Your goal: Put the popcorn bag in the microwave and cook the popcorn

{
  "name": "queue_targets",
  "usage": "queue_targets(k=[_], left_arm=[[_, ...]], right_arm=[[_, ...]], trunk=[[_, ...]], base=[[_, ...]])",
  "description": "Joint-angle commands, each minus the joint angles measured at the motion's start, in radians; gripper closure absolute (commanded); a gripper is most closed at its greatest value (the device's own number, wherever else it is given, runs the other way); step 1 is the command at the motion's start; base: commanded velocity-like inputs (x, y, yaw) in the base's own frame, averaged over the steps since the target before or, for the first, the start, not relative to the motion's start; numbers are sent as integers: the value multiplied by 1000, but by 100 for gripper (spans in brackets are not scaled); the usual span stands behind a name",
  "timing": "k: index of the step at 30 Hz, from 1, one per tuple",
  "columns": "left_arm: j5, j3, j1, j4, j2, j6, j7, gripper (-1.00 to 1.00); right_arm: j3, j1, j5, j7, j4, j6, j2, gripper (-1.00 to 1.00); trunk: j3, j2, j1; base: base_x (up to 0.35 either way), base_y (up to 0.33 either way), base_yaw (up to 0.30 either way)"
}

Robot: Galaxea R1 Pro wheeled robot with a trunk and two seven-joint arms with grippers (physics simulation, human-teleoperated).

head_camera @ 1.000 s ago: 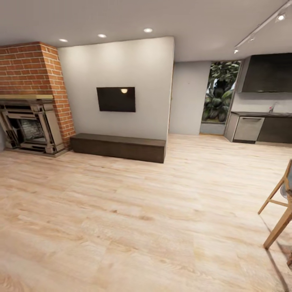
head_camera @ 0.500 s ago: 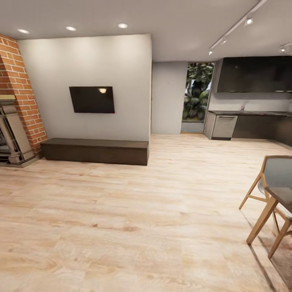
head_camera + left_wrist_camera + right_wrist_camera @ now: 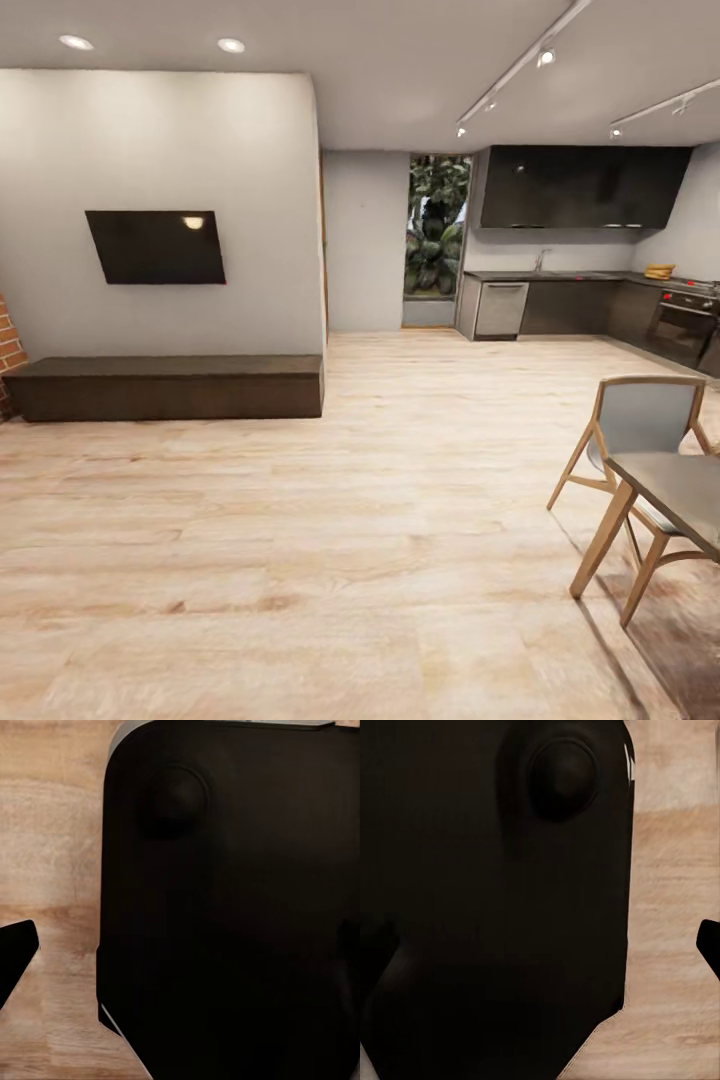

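The kitchen lies far off at the back right in the head view. Its grey countertop [image 3: 560,276] runs over dark cabinet fronts. A small tan-yellow thing [image 3: 659,271] sits on it near the right end, too small to name. The microwave and the popcorn are out of view. In the left wrist view my left gripper [image 3: 180,952] is open, one dark fingertip [image 3: 16,958] over the wooden floor. My right gripper [image 3: 540,945] is open too, with a fingertip [image 3: 711,946] at the frame's edge. Both grippers hang over my own dark base [image 3: 225,907], holding nothing.
A wooden chair [image 3: 640,440] and a table corner [image 3: 680,495] stand close at the right. A low dark bench [image 3: 165,385] runs under a wall screen [image 3: 155,246] at the left. A steel dishwasher [image 3: 500,309] and a built-in oven [image 3: 683,325] stand in the kitchen. Wooden floor [image 3: 380,520] stretches ahead.
The head view has swung to the right: the brick fireplace has slid out at the left, and the kitchen, the chair and the table have come further in.
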Motion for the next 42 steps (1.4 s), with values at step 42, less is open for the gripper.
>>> queue_targets(k=[42], left_arm=[[36,-3,0,-3,2,-27,1,-100]], right_arm=[[14,0,11,0,-1,-44,0,-100]], trunk=[[-1,0,1]], base=[[323,0,-12]])
